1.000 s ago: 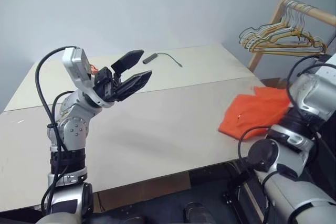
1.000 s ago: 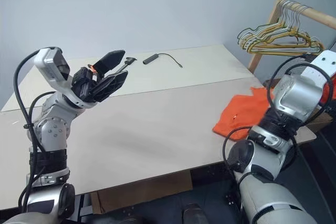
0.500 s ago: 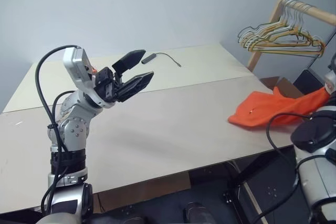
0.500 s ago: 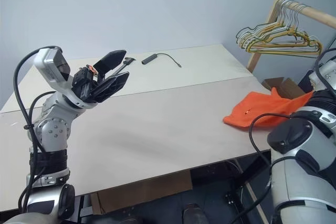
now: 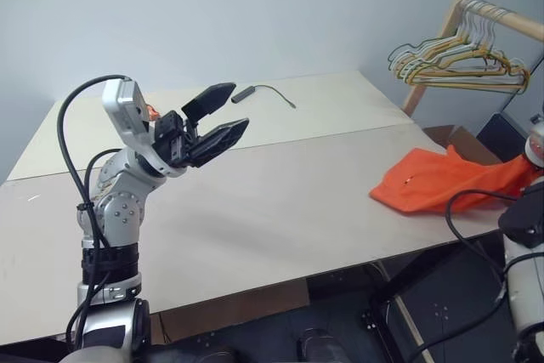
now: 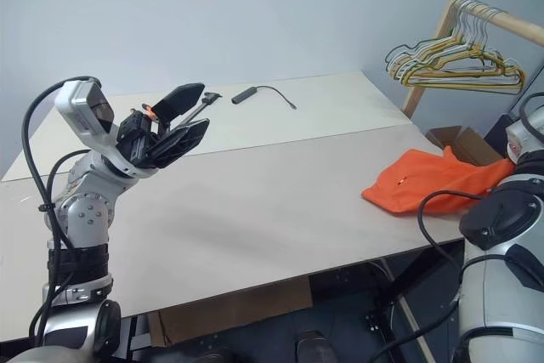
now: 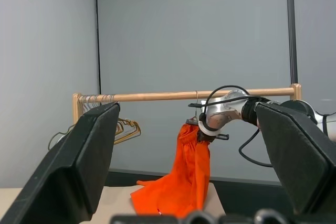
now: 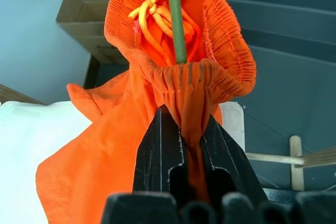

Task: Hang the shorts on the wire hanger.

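Observation:
The bright orange shorts (image 5: pixel 429 183) lie partly on the table's right edge and stretch up and off it to the right. In the right wrist view my right gripper (image 8: pixel 184 123) is shut on their gathered waistband (image 8: pixel 181 80). A thin green wire of the wire hanger (image 8: pixel 175 17) runs down into the waistband opening, beside the orange drawstring. The left wrist view shows the shorts (image 7: pixel 181 182) hanging from that gripper just under the wooden rail (image 7: pixel 157 96). My left gripper (image 5: pixel 237 106) is open and empty, raised above the table's left half.
A bunch of hangers (image 5: pixel 459 61) hangs on the wooden rack (image 5: pixel 497 16) past the table's right end. A black stick with a cable (image 5: pixel 255 91) lies at the back of the beige table (image 5: pixel 280 193). A cardboard box (image 6: pixel 463 144) sits on the floor behind the shorts.
My right arm has swung out to the right, pulling the shorts with it so they stretch off the table edge. The left gripper has stayed still.

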Robot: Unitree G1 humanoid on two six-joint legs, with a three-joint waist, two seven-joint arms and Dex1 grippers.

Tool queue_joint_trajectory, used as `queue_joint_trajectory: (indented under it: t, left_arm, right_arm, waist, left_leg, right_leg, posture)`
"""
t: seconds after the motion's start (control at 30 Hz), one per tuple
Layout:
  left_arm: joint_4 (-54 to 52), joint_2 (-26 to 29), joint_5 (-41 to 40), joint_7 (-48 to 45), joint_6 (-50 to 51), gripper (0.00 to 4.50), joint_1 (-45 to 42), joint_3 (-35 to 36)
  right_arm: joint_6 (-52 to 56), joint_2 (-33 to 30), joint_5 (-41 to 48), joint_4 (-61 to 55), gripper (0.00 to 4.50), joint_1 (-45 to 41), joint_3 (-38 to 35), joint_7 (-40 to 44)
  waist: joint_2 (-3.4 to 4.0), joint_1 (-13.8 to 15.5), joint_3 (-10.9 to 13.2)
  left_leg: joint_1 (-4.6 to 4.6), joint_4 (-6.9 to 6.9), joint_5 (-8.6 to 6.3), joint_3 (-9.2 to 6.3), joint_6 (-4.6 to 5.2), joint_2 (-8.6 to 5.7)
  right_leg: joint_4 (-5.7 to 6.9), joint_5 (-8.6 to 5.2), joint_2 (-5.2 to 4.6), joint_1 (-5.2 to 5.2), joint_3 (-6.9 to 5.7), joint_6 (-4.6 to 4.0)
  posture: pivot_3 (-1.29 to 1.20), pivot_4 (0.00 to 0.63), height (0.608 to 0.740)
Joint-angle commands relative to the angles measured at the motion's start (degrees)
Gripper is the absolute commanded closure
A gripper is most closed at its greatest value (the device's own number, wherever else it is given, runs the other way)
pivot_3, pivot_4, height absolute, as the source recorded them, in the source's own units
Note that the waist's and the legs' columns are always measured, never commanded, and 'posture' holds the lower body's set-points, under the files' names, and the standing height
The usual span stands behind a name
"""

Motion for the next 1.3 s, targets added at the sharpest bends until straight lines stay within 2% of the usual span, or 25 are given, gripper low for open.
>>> queue_joint_trajectory:
  t: [0.03, 0.37, 0.63, 0.73, 0.87, 1.03, 1.13, 1.3]
  left_arm:
    - [-1.27, -0.10, -0.90, -0.67, -0.76, 0.00, -0.98, 0.00]
    - [-1.21, -0.68, -0.76, -0.75, -1.25, 0.00, -0.78, 0.04]
    - [-1.74, -0.93, -0.53, -0.51, -1.39, 0.00, -0.06, -0.09]
    - [-1.62, -0.91, -0.69, -0.46, -1.32, 0.00, -0.21, 0.08]
    - [-1.48, -0.80, -0.87, -0.59, -1.30, 0.00, -0.42, 0.32]
    - [-1.80, -0.02, -0.29, -0.12, -1.23, 0.00, 0.58, 0.68]
    - [-1.60, 2.65, 1.56, 0.69, -1.11, 0.00, 2.32, 1.69]
    - [-2.66, 8.38, 6.02, 1.17, -2.70, 0.00, 6.63, 2.90]
  right_arm:
    - [-1.49, -1.18, -0.09, -0.22, 3.54, 0.13, 3.60, 0.26]
    - [-1.26, 0.62, -2.86, -5.33, 0.07, 1.04, 11.83, -3.27]
    - [-1.67, 5.35, -15.49, -21.74, 0.03, 6.26, 26.57, -8.32]
    - [-4.25, 5.39, -20.06, -24.97, 0.03, 7.12, 32.06, -6.88]
    - [-13.69, 6.10, -27.57, -30.27, 0.03, 8.27, 42.23, -2.89]
    - [-19.75, 8.72, -29.32, -34.93, 0.03, 11.05, 49.50, 9.34]
    - [-24.89, 9.57, -31.78, -38.16, 0.03, 13.86, 56.92, 20.26]
    - [-29.61, 12.80, -27.85, -44.91, 0.03, 18.13, 59.88, 35.29]
  waist:
    - [0.00, 0.00, 0.00]
    - [0.03, 0.00, 0.01]
    - [0.06, -0.03, 0.00]
    - [0.07, -0.04, -0.01]
    - [0.08, -0.30, -0.02]
    - [0.05, -0.43, -0.03]
    - [0.05, -0.43, -0.03]
    - [0.05, -0.24, -0.03]
  left_leg:
    - [0.00, 0.00, 0.00, 0.03, 0.01, 0.00]
    - [0.04, 0.00, 0.00, 0.10, 0.02, 0.00]
    - [0.00, 0.02, 0.00, 0.17, 0.03, 0.00]
    - [-0.05, 0.02, 0.00, 0.21, 0.03, 0.00]
    - [-0.02, 0.01, 0.00, 0.25, 0.03, 0.00]
    - [0.03, 0.02, 0.00, 0.25, 0.03, 0.03]
    - [0.01, 0.04, 0.00, 0.24, 0.03, 0.01]
    - [-0.01, 0.04, -0.01, 0.22, 0.04, 0.05]
  right_leg:
    - [-0.02, 0.02, 0.00, 0.00, 0.03, 0.03]
    - [0.01, 0.04, 0.01, -0.01, 0.14, 0.06]
    - [0.10, 0.06, 0.01, -0.15, 0.25, 0.10]
    - [0.13, 0.07, 0.01, -0.25, 0.31, 0.12]
    - [0.13, 0.08, 0.02, -0.26, 0.35, 0.14]
    - [0.14, 0.10, 0.05, -0.21, 0.36, 0.16]
    - [0.13, 0.13, 0.02, -0.21, 0.36, 0.20]
    - [0.18, 0.13, 0.04, -0.29, 0.34, 0.20]
  posture:
    - [-0.07, 0.000, 0.740]
    - [-0.07, 0.000, 0.740]
    - [-0.07, 0.000, 0.740]
    - [-0.07, 0.000, 0.740]
    - [-0.06, 0.000, 0.740]
    - [-0.05, 0.000, 0.740]
    - [-0.05, 0.000, 0.740]
    - [0.00, 0.000, 0.740]
